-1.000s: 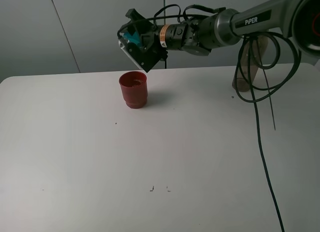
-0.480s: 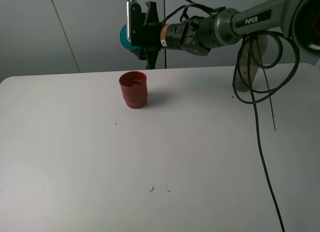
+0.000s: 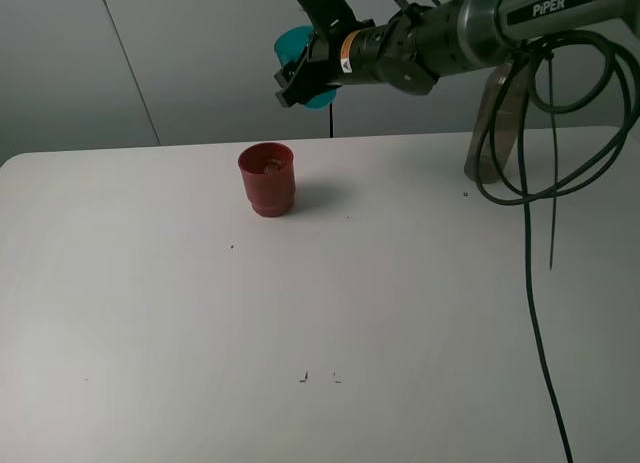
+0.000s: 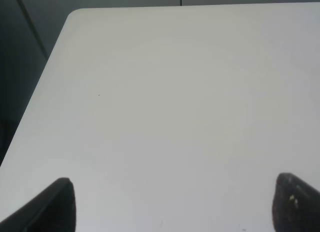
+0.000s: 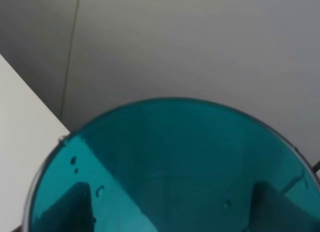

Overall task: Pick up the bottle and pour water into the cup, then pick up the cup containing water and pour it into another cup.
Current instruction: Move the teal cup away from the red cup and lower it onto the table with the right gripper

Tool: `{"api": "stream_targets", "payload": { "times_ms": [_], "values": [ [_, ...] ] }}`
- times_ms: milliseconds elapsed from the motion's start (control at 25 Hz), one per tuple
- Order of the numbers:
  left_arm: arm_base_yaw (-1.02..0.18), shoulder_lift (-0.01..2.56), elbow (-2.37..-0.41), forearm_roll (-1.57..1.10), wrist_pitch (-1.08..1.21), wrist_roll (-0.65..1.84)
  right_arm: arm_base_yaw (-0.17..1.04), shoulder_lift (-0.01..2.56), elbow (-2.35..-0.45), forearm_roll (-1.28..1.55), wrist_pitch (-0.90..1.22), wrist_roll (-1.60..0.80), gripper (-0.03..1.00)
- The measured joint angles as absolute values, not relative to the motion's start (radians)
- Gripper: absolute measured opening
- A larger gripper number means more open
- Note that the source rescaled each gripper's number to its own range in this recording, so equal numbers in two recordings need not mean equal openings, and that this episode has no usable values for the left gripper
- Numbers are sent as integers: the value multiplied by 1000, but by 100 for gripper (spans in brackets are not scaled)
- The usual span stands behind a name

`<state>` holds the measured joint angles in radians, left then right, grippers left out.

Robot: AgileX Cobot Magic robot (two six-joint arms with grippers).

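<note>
My right claw point(image 3: 300, 68) is clenched on the teal cup point(image 3: 300, 51), holding it high in the air above the table point(image 3: 150, 313) and off to the far side of the red cup point(image 3: 267, 179). A second ago the claw was tipped down right over the red cup's mouth with the teal one angled to pour; since then I have swung it upward and rolled it back, so the pouring pose is gone and the two cups are well apart. I judge that the second pour is done and that I am carrying the tumbler away. From my right wrist the teal cup point(image 5: 170, 172) fills the view, with a few droplets clinging inside and no pool of water that I can make out. The red cup stands upright where it was; something glints inside it, though I cannot tell how full it is. The bottle point(image 3: 497, 118) stands at the table's far right, behind my arm. My left claw point(image 4: 170, 202) hangs open over bare table, gripping nothing.
</note>
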<state>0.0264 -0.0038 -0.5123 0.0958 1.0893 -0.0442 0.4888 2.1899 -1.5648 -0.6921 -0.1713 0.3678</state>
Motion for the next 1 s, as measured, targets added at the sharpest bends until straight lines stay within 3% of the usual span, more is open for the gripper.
{"api": "stream_targets", "payload": {
  "times_ms": [560, 840, 1000],
  "values": [
    [26, -4, -512, 96, 1089, -44, 359, 1851, -1047, -443, -191, 376, 10],
    [26, -4, -512, 96, 1089, -44, 304, 1784, -773, -338, -434, 310, 10],
    [26, -4, -512, 96, 1089, -46, 300, 1784, -646, -222, -621, 138, 10]
  ]
}}
